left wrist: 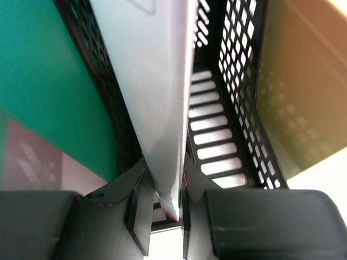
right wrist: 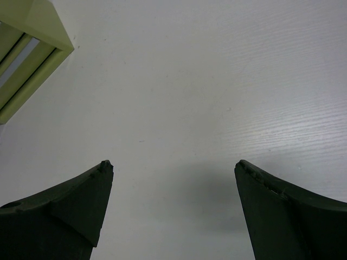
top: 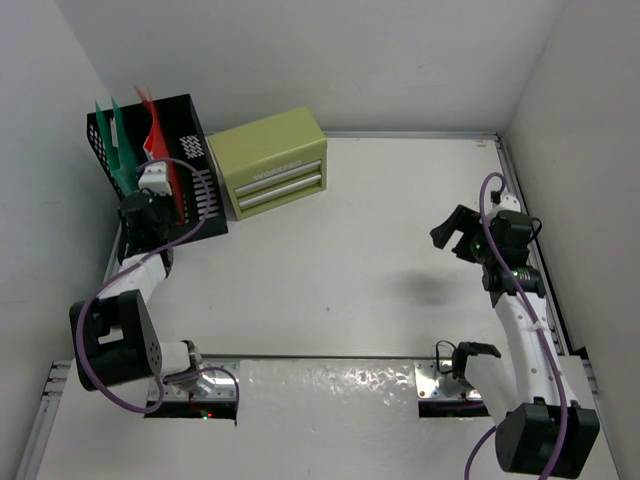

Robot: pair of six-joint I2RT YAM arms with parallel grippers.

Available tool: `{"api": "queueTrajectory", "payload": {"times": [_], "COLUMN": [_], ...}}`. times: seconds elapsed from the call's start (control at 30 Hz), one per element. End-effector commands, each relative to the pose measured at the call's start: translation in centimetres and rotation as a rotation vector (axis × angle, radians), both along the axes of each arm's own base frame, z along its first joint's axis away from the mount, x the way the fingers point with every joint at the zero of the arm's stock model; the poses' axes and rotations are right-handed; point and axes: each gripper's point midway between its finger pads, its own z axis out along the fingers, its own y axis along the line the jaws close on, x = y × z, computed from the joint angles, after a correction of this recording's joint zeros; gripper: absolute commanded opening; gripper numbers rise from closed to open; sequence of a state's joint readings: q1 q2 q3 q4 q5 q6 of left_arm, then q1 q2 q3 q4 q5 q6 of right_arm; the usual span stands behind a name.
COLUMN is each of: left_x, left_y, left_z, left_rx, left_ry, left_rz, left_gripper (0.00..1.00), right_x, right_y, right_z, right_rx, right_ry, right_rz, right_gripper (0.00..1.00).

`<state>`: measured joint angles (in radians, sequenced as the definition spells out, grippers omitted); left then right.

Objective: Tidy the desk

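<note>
Now, one red folder (top: 152, 125) in left tool (left wrist: 162, 187), two green folders (top: 121, 148)

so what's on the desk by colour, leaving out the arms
black mesh rack: 1
olive-green drawer box: 1
green folders: 2
red folder: 1
total: 5

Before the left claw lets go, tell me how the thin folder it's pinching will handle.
The folder looks sheet-thin, so it is probably light and floppy. Pinched at one edge by the left claw, it may bow. Its glossy face could be slippery. The mesh rack should likely stop it tipping.
</note>
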<state>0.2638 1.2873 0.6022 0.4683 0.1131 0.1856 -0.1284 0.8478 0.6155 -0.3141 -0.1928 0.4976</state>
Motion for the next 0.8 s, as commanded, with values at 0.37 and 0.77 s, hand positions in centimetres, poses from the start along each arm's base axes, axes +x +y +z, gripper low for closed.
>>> {"api": "queueTrajectory", "payload": {"times": [0.37, 0.77], "left_x": [0.2, -5.4], "left_y": [-0.9, -5.7], "left_z": [5.8, 12.3], "left_rx": [-0.072, -0.051], "left_ry": [-0.029, 0.099], "left_rz": [-0.031, -0.240], "left_gripper": [0.52, 0.81], "right_x": [0.8, 0.3], "right_y": [0.0, 1.2], "right_z": [1.8, 0.9], "right_rx": [-0.013, 0.041], "right_ry": [-0.060, -0.024], "right_rz": [0.014, 0.058], "right_gripper": [0.91, 0.94]}}
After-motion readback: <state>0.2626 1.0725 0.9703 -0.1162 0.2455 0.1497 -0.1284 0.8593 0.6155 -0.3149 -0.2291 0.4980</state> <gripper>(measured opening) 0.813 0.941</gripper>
